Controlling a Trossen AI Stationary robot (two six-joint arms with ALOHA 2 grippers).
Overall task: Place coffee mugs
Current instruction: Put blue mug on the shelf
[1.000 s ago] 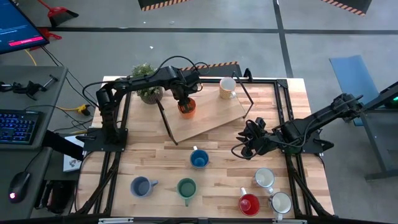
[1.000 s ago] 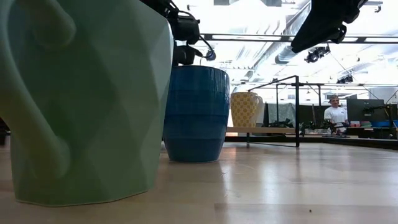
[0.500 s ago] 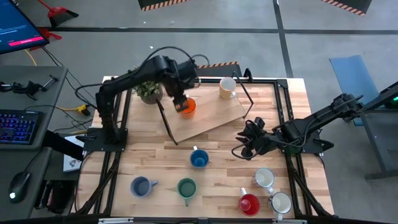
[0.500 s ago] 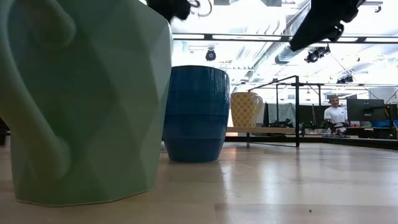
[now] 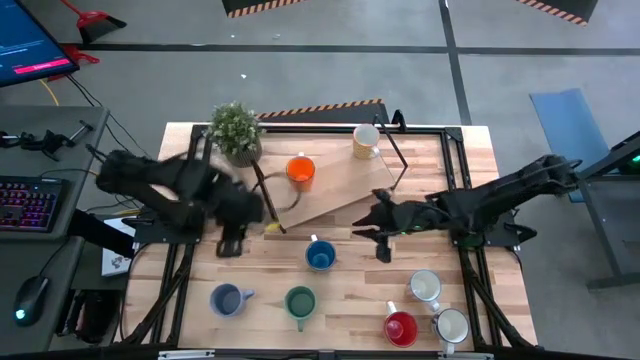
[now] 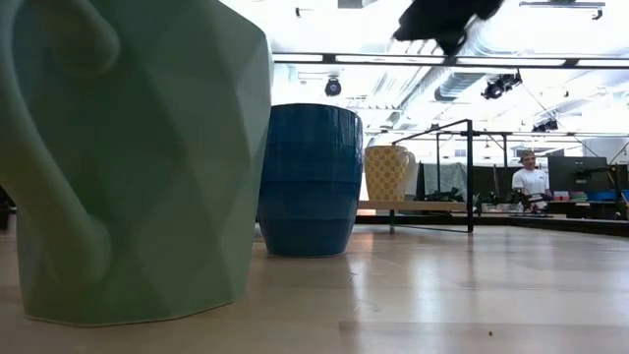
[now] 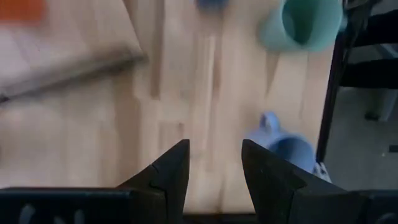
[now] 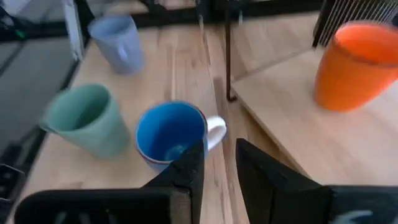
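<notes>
Here the orange mug (image 5: 300, 171) stands on the raised wooden shelf (image 5: 345, 190) beside the cream mug (image 5: 365, 141), while the left gripper (image 5: 232, 243) hangs empty with fingers parted over the bare table (image 5: 280, 270). The right gripper (image 5: 378, 243) (fingers slightly apart, holding nothing) hovers just beside the bright blue mug (image 5: 320, 256); green mug (image 5: 300, 302) and grey-blue mug (image 5: 226, 299) sit nearer the front.

No legible txt, labels, nos. anywhere; monitor (image 5: 30, 48) txt too small to read.
</notes>
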